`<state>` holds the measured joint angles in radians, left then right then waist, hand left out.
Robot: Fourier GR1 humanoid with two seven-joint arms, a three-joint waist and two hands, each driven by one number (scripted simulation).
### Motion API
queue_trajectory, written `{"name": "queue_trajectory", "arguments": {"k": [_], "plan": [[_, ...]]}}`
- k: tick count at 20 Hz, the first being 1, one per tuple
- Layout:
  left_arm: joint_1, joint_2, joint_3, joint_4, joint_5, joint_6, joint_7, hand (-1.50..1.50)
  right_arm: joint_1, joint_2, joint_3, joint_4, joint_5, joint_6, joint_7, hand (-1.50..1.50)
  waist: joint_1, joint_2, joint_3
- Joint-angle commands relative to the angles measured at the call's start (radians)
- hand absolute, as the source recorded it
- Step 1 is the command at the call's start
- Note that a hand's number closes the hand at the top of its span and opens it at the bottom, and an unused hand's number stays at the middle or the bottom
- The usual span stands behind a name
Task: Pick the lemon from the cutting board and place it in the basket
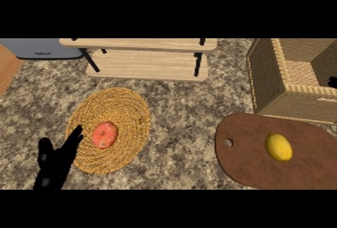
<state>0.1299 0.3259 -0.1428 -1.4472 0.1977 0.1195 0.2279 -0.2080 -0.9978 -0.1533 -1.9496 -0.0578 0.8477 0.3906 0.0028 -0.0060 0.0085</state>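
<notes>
**Now: lemon waiting on the cutting board**

A yellow lemon (pixel 278 147) lies on a brown cutting board (pixel 250 160), far to the right of the left hand. That left hand (pixel 56 160) rests open, fingers up, beside a woven mat (pixel 125 107) bearing a reddish fruit (pixel 104 135). The right hand's fingertips just show at the right edge. The wicker basket (pixel 276 89) stands just behind the board. The lemon is probably light, firm and prone to rolling; grasp across its narrow middle. Open tabletop (pixel 184 116) separates mat and board.
</notes>
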Motion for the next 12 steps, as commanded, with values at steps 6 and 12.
{"name": "queue_trajectory", "arguments": {"k": [6,12], "plan": [[-0.006,-0.041,0.023,0.132,-0.024,-0.024,-0.061,0.00,0.031,0.182,0.128,0.046,0.295,-0.090,-0.106,-1.50,0.003,0.009,-0.008],[-0.010,-0.038,0.021,0.063,-0.033,-0.031,0.007,0.00,0.086,0.203,0.180,0.127,0.468,-0.127,-0.232,-1.50,0.003,0.008,-0.008]]}}
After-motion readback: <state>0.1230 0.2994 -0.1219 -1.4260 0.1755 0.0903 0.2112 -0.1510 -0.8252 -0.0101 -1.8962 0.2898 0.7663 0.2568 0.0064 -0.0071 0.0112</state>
